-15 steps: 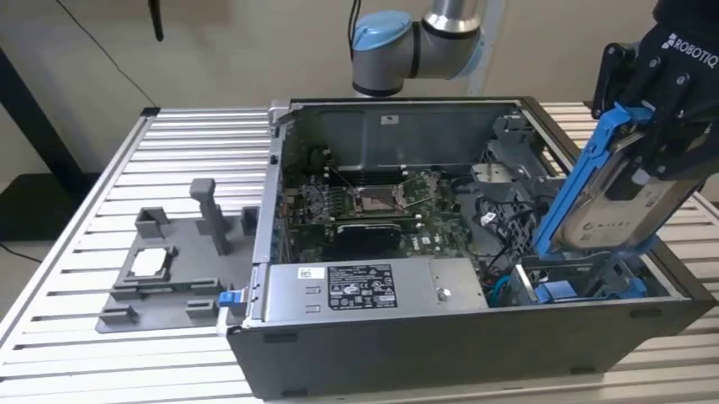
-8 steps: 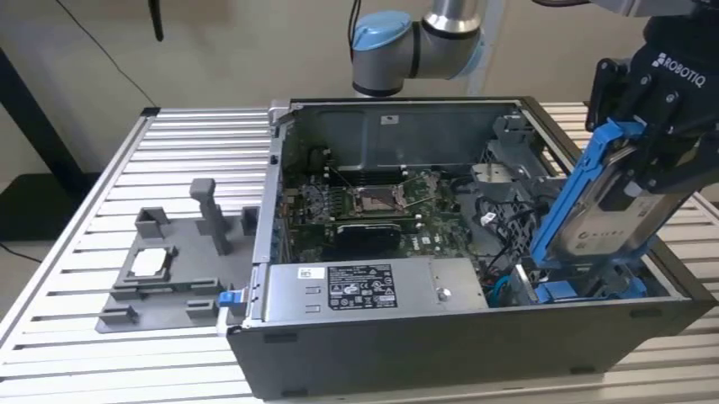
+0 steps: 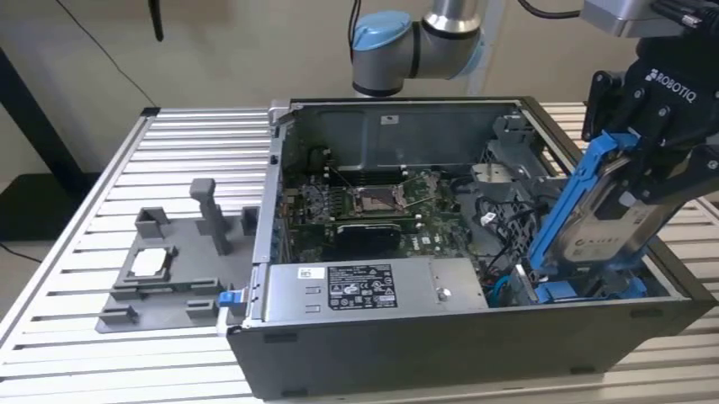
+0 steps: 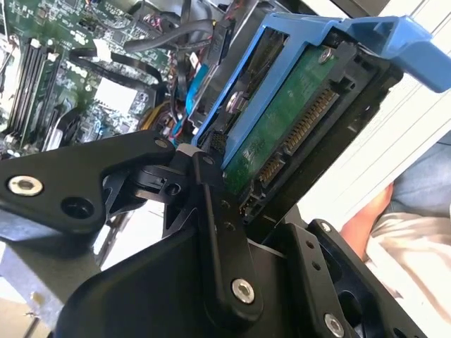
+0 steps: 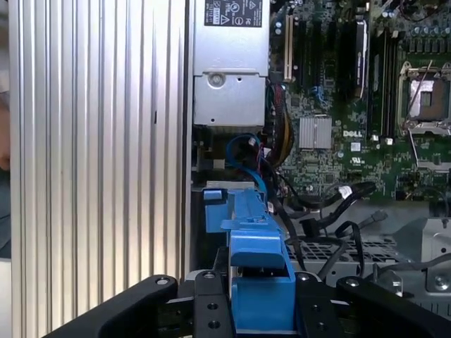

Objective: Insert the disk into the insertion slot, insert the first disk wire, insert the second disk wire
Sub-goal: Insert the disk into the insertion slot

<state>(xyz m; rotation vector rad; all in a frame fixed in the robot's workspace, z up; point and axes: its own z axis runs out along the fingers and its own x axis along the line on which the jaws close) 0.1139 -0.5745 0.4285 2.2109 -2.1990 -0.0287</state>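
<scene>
Three cameras on one open computer case [image 3: 450,353]: one high and wide, two close at the wrist.
The exterior view looks down at a slant across the slatted table [image 3: 191,143] and takes in the whole case, with the gripper [image 3: 635,181] at the exterior view's right. The first wrist view faces straight down past the gripper's links onto the motherboard [image 5: 338,141] and the table slats. The second wrist view sits tight against the disk [image 4: 282,134], looking along it into the case. All three share the motherboard.
</scene>
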